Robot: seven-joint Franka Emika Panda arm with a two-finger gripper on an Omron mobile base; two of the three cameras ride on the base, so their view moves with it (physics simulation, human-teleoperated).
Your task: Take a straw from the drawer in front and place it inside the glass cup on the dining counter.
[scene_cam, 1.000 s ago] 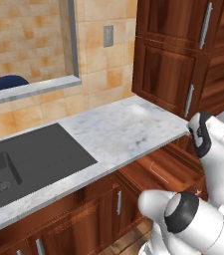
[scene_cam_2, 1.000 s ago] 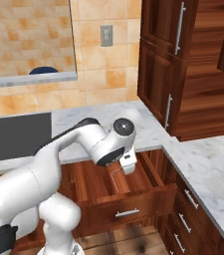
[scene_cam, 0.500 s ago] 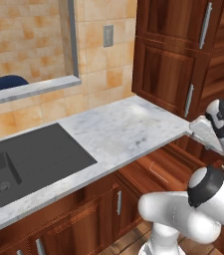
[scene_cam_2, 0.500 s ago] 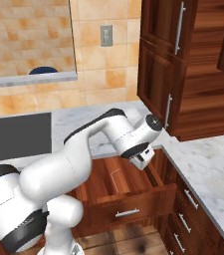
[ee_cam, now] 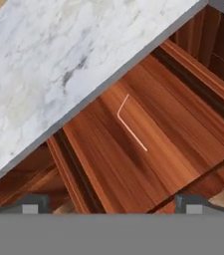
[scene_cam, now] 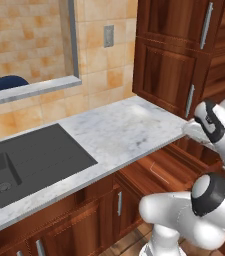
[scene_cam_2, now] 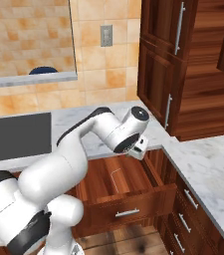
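Fingers (ee_cam: 108, 203) are seen in the hand view as two small dark tips spread wide apart at the bottom, with nothing held between them. Above and between them, on the reddish-brown wooden floor of the open drawer (ee_cam: 173, 149), lies the thin pale drinking straw (ee_cam: 131, 127), a long straight shaft with a short bent end pointing toward the white grey-veined marble worktop (ee_cam: 58, 60) that overhangs the drawer. The straw is well apart from the tips and untouched.

In the right base view the white arm's hand (scene_cam_2: 139, 147) hangs over the back of the pulled-out drawer (scene_cam_2: 133, 187), higher than the worktop edge (scene_cam_2: 156, 132); the straw (scene_cam_2: 114, 178) shows as a faint pale line on the drawer floor below and to the left of the hand.

In the left base view the drawer floor (scene_cam: 159, 167) is seen beneath the marble worktop (scene_cam: 119, 130), with a faint pale line (scene_cam: 160, 175) on it that is probably the straw.

The straw is judged very light, thin, smooth and easily crushed or flicked aside. A hold across the middle of the long shaft, with the fingers closing squarely to it, looks best.
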